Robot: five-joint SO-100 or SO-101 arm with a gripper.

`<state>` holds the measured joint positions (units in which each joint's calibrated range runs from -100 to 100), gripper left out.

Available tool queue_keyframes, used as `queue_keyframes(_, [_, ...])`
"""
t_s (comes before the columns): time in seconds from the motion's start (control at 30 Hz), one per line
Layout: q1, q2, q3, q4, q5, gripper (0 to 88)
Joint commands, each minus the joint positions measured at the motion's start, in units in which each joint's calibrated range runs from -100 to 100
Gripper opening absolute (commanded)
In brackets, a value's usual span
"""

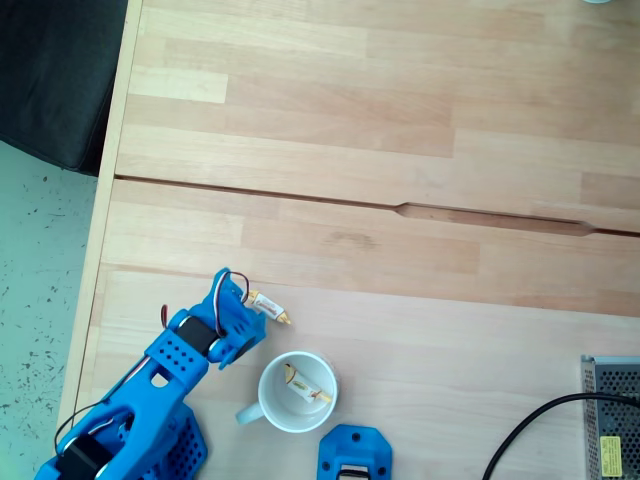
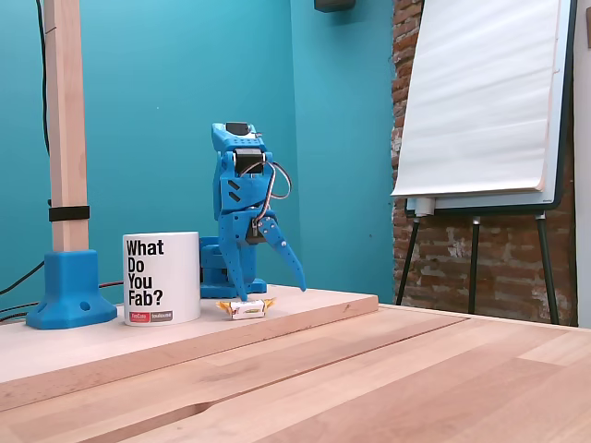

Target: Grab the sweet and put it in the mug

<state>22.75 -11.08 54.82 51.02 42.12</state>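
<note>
On the wooden table [image 1: 400,120], a first sweet [image 1: 306,386] already lies inside the white mug [image 1: 272,408]. A second sweet [image 2: 244,308] rests on the tabletop just beside the mug, at the tips of the blue arm's gripper [image 2: 247,293]. The gripper's jaws are spread: one finger [image 2: 240,268] stands directly above the wrapper, the other angles outward, and nothing is pinched. Judged status: one deposit appears complete. Remaining for this sweet are closing on it, lifting, carrying it over the rim, and release.

Wooden table [image 1: 400,120] — mug [image 1: 297,391] and sweet [image 1: 268,305] resting on it.
</note>
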Motion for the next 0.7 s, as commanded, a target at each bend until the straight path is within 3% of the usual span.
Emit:
queue_keyframes(0.0, [2.89, -0.97, 1.38, 0.27, -0.54, 36.8])
queue_keyframes(0.17, [4.63, -1.31, 2.63, 0.19, -3.86, 36.9])
queue_keyframes(0.67, [-4.59, -1.40, -4.77, 0.11, -17.24, 37.2])
